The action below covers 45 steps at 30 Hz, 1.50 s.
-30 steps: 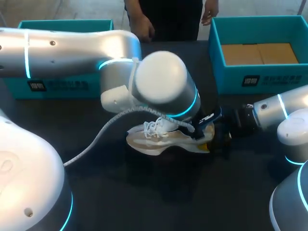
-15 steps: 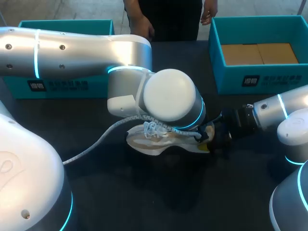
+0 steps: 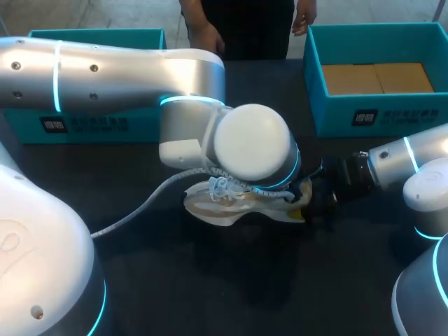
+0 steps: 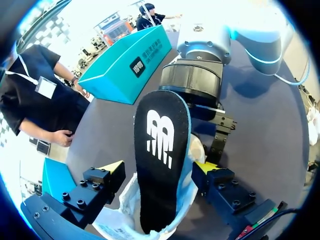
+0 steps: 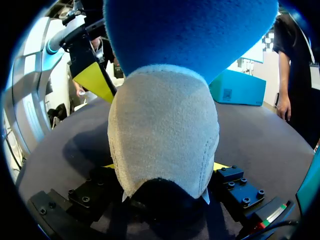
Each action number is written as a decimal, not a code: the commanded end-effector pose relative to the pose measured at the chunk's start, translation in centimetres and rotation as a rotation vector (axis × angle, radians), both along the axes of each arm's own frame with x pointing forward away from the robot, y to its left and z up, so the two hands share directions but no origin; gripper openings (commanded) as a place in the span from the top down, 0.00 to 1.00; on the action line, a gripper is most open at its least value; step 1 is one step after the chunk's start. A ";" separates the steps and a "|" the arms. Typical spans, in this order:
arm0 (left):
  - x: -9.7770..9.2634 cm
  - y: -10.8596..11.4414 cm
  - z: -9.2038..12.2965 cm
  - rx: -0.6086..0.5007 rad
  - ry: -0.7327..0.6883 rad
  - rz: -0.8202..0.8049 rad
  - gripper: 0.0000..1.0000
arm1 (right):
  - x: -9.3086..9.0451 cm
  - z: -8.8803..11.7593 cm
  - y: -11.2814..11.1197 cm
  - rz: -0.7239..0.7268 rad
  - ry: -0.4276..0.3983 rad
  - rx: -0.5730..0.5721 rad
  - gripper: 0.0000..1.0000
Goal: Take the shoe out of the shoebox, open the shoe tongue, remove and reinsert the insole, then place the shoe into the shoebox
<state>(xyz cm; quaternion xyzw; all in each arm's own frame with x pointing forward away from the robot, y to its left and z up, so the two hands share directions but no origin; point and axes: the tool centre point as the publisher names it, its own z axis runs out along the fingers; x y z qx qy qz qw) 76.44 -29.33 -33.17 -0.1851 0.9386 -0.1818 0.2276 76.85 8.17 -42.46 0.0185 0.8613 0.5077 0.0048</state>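
The white and beige shoe (image 3: 227,204) stands on its sole on the dark table, half hidden under my left arm's wrist (image 3: 252,143). Its black insole (image 4: 161,150), which has a blue underside (image 5: 190,30), sticks up out of the shoe. My left gripper (image 4: 160,170) straddles the insole. Its yellow-tipped fingers (image 4: 116,169) are open, with a gap on one side. My right gripper (image 5: 164,167) is at the beige suede heel (image 5: 162,135) with a finger against each side. From above, the right gripper (image 3: 316,199) sits at the shoe's right end.
A teal shoebox (image 3: 329,105) with a cardboard floor stands at the back right. A second teal box (image 3: 105,126) stands at the back left behind my left arm. A white cable (image 3: 133,213) trails from the left wrist across the table.
My left arm has shifted right and lower over the shoe, and its fingers have narrowed a little around the insole. The right arm and the shoe have kept still.
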 end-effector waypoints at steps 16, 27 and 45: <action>0.7 0.7 -0.2 0.001 -0.009 0.034 0.69 | 0.0 0.0 0.1 -0.001 0.001 -0.004 1.00; 0.1 0.6 -0.3 -0.004 0.035 0.006 1.00 | 0.0 0.0 0.1 -0.001 0.001 -0.004 1.00; -1.8 1.0 2.2 -0.070 0.109 -0.118 1.00 | 0.0 0.0 0.1 -0.001 0.001 -0.004 1.00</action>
